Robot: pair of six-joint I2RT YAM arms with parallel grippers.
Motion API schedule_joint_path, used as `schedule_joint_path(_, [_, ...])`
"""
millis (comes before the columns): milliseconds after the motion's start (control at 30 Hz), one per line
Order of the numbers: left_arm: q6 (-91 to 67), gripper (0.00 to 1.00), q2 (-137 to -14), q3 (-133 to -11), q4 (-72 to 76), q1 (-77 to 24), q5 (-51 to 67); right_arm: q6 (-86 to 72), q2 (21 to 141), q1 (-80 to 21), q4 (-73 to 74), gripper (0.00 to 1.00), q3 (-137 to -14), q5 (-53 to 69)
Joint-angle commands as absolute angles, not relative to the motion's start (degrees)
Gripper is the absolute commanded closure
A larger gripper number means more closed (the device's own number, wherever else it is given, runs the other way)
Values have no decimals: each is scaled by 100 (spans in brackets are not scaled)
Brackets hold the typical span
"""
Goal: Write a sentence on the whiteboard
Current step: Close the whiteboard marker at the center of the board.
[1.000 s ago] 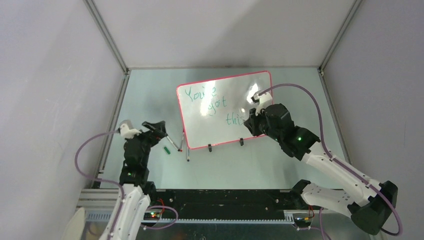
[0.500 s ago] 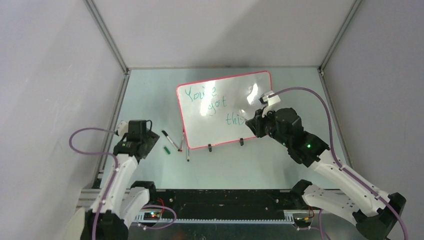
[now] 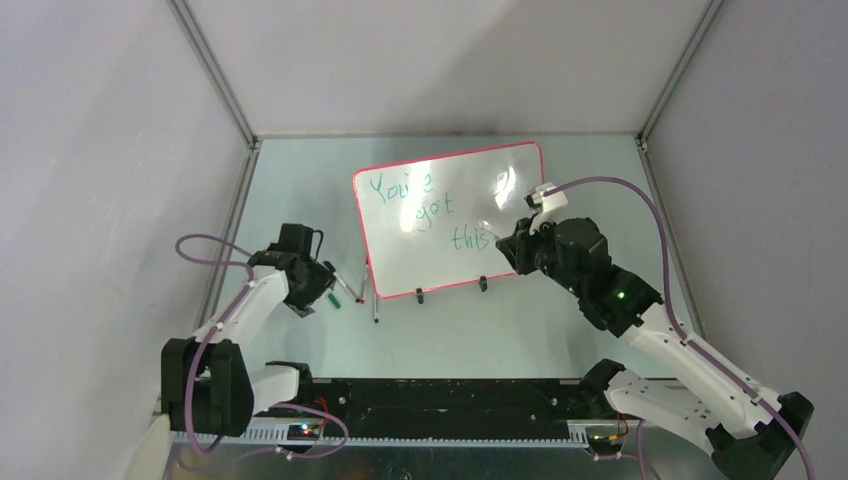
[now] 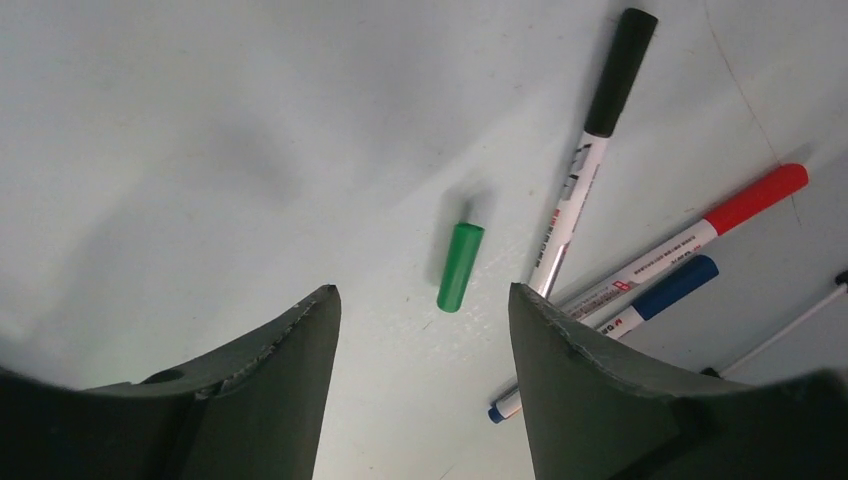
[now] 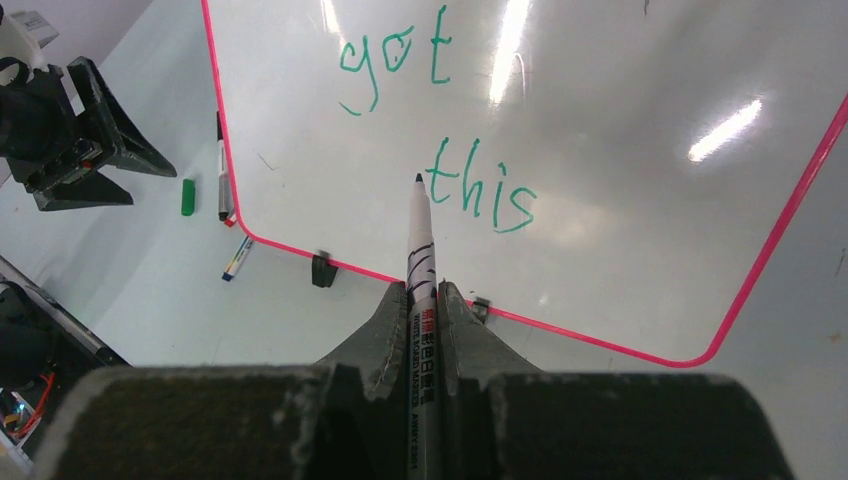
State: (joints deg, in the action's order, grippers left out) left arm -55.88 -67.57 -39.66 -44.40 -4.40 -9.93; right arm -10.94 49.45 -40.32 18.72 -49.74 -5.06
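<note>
Left gripper [image 4: 422, 297] is back over the cap [image 4: 459, 267] at lower left of the top view, jaws narrowed from full spread but released, nothing between them (cap lies loose on the table [image 4: 200, 120]). Right gripper [image 5: 422, 290] stays clenched on the marker [image 5: 420, 240], pulled back slightly, tip by "this". The sentence [image 3: 425, 208] reads complete on the whiteboard [image 3: 470, 180] mid-frame, so writing looks done, recapping next.
</note>
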Motion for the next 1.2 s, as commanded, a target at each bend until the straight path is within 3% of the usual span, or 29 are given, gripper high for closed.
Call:
schedule_joint_path(0, [-5431, 32, -6846, -4076, -4050, -572, -875, -1141, 4862, -3972, 1635, 100, -4974, -529])
schedule_joint_path(467, [-5821, 46, -7931, -4011, -3555, -655, -947, -1150, 4885, -3928, 1668, 100, -4957, -586])
schedule_joint_path(533, [-5925, 53, -8125, -3994, -3472, -689, -901, -1151, 4852, -3925, 1677, 100, -4957, -578])
schedule_joint_path(600, [-6024, 67, -8275, -3970, -3416, -709, -872, -1147, 4818, -3922, 1680, 100, -4957, -543])
schedule_joint_path(633, [-6065, 79, -8282, -3979, -3469, -731, -880, -1146, 4799, -3921, 1679, 100, -4957, -514])
schedule_joint_path(700, [-6155, 90, -8157, -3956, -3650, -736, -980, -1148, 4772, -3924, 1679, 100, -4957, -406])
schedule_joint_path(800, [-6332, 99, -7348, -3888, -4040, -733, -1331, -1181, 4750, -3938, 1624, 100, -4956, -12])
schedule_joint_path(1167, [-7347, 100, -4291, -4241, -4443, -714, -123, -1253, 5118, -5013, 181, 100, -4887, 368])
